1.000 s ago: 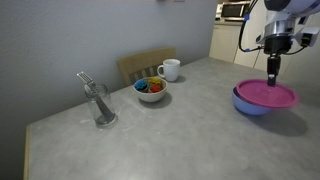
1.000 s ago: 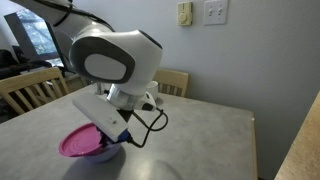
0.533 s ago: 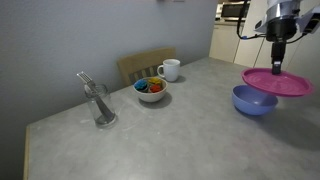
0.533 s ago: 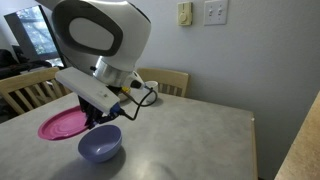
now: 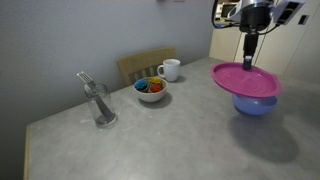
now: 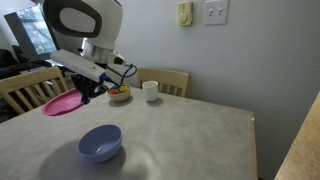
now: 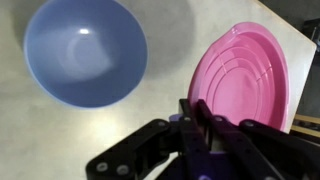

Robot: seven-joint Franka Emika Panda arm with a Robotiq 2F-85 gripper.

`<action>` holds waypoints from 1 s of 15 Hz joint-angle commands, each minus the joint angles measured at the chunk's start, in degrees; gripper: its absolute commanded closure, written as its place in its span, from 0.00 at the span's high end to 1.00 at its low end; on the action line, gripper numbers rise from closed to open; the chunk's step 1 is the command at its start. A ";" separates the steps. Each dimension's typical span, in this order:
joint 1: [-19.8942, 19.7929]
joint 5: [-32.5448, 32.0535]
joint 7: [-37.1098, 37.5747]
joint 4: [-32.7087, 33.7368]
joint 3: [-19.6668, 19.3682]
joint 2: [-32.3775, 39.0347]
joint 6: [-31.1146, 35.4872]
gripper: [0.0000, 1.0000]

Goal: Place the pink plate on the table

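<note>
The arm [image 5: 256,12] is pointing straight down, the gripper [image 5: 247,63] jaws clamping the plate [image 5: 244,82] rim, holding it above the table [image 5: 150,140] beside the bowl [image 7: 85,50].

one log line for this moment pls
gripper: shut on pink plate rim | pink plate: held in air, apart from blue bowl | table: plate not yet placed

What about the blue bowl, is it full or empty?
Empty. The wrist view looks straight into the bowl and shows only bare blue inside; the plate is held clear of it.
</note>
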 commanded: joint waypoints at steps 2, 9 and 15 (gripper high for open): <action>4.94 -3.29 7.05 4.24 2.84 2.22 3.18 0.02; 9.87 -12.83 11.98 15.80 6.53 12.65 0.38 0.02; 10.16 -14.63 11.34 29.04 8.22 26.43 -8.12 0.02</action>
